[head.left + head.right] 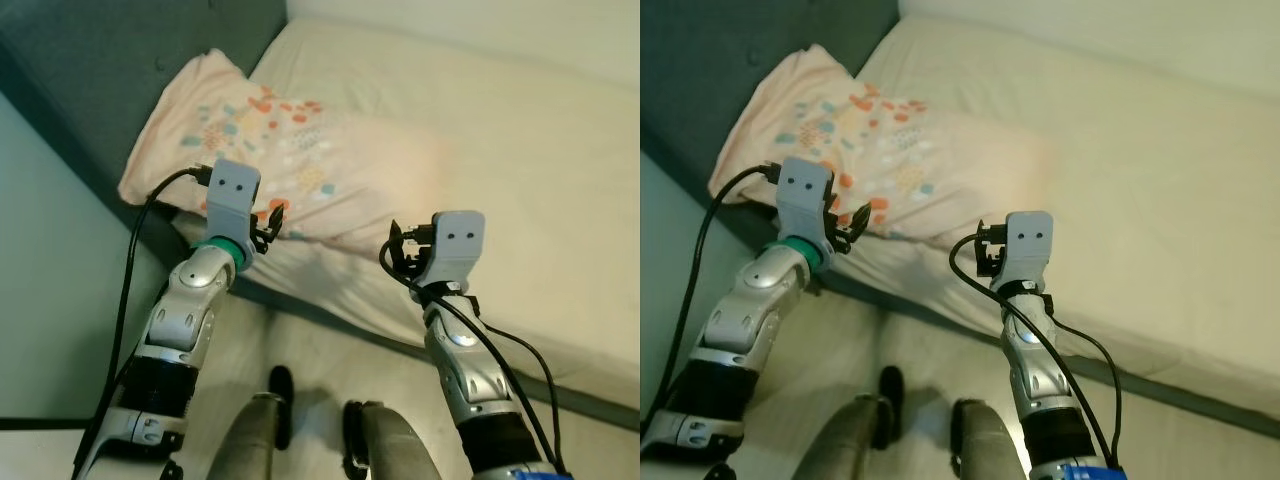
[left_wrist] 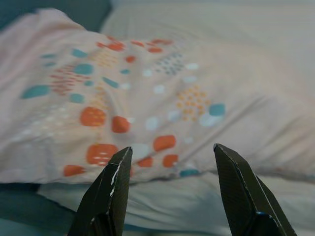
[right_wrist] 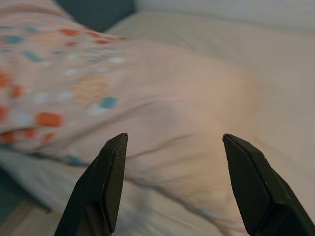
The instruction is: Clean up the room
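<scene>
A pillow (image 1: 262, 150) in pale pink cloth, printed with orange and teal dots, is seen lying at the head end of a bed (image 1: 520, 190), its upper corner propped against the dark teal headboard (image 1: 110, 60). The near edge of the pillow overhangs toward the side of the mattress.

Both arms are raised in front of the bed. The left claw (image 2: 170, 164) is held just short of the pillow's near edge, fingers spread wide, nothing between them. The right claw (image 3: 172, 157) is pointed at the plainer, paler end of the pillow, likewise spread wide and empty. No contact with the cloth is made out in either wrist view.

Step in hand, as judged: the approach to the pillow for straightening or lifting it, as part of tidying the bed. A grip is not yet taken. The next move would call for both claws to be advanced onto the pillow's near edge and closed on a fold of cloth, at two well-separated points, so that the soft body is carried level and not left sagging from one corner.

Edges and room: the headboard stands close on the robot's left and hems in the left arm. A grey wall (image 1: 50, 300) lies beside it. To the right the cream sheet is bare, and open room is offered there. The bed's dark lower frame (image 1: 590, 405) runs between the robot's legs (image 1: 400, 445) and the mattress.
</scene>
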